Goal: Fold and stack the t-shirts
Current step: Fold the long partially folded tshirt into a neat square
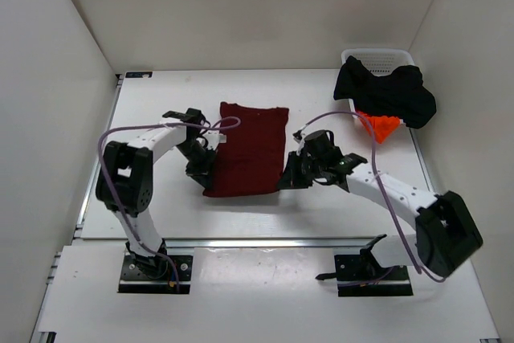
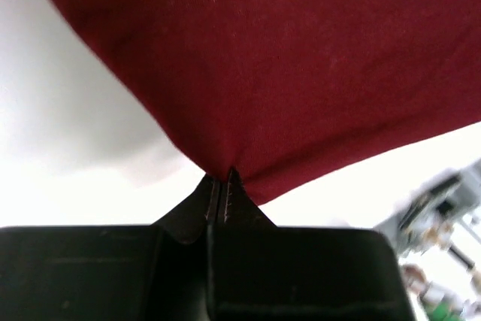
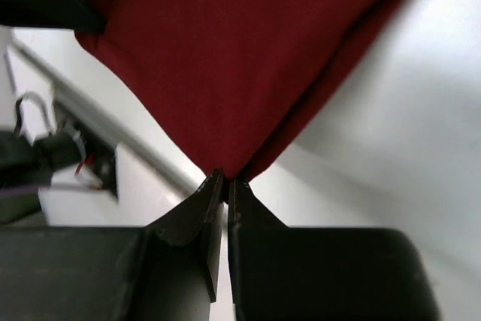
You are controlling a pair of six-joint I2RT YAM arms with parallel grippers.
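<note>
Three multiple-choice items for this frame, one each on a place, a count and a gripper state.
1. Where is the black t-shirt?
A. draped over the white basket
B. spread flat at centre
C. at the near left corner

2. How many t-shirts show?
A. two
B. three
C. four

3. What are the left gripper and right gripper doing?
A. hanging open
B. each shut on the maroon t-shirt
C. shut on nothing

Key: 1 A, it hangs over the basket's rim; 2 B, maroon, black and the orange t-shirt; 3 B, each wrist view shows jaws pinching maroon cloth.
</note>
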